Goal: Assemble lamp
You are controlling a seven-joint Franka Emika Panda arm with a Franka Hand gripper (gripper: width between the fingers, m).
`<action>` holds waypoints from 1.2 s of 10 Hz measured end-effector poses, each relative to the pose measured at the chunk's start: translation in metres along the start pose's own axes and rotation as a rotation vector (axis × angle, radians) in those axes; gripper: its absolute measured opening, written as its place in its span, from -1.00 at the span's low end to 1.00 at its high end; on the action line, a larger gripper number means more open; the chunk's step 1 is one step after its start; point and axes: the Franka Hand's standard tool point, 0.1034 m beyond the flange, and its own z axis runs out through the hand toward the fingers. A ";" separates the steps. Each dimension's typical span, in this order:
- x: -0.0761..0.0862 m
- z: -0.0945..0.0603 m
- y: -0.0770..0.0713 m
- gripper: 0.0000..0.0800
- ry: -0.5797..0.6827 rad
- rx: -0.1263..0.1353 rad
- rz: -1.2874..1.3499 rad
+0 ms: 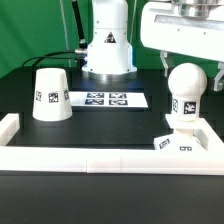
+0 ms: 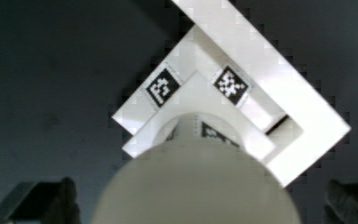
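I see the end effector (image 2: 197, 201) spread wide around the bulb (image 1: 185, 88), gripping nothing. The bulb stands upright on the base (image 1: 182, 142) at the right, against the near rail (image 1: 100, 160). Closing off-centre could make the round head slip out or tilt. The shade (image 1: 50, 95) sits mouth-down at the left, its inside hidden.

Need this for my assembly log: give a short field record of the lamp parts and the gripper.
standing: round white plastic bulb on a stem, upright on flat square white plastic base
loose: tapered white plastic cup-shaped shade, mouth down, exterior view's left
arm: gripper open, fingers either side of the bulb, gaps visible
fixtures: marker board mid-table; low white border rail along near edge
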 end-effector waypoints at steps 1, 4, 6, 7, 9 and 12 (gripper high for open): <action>0.001 0.000 0.000 0.75 0.000 0.001 -0.114; 0.002 0.000 0.001 0.75 -0.004 0.008 -0.401; 0.002 0.000 0.001 0.75 -0.004 0.008 -0.547; 0.003 0.000 0.002 0.75 -0.003 0.007 -0.653; 0.004 0.001 0.003 0.75 -0.004 0.007 -0.835; 0.007 0.001 0.006 0.75 -0.005 0.007 -1.048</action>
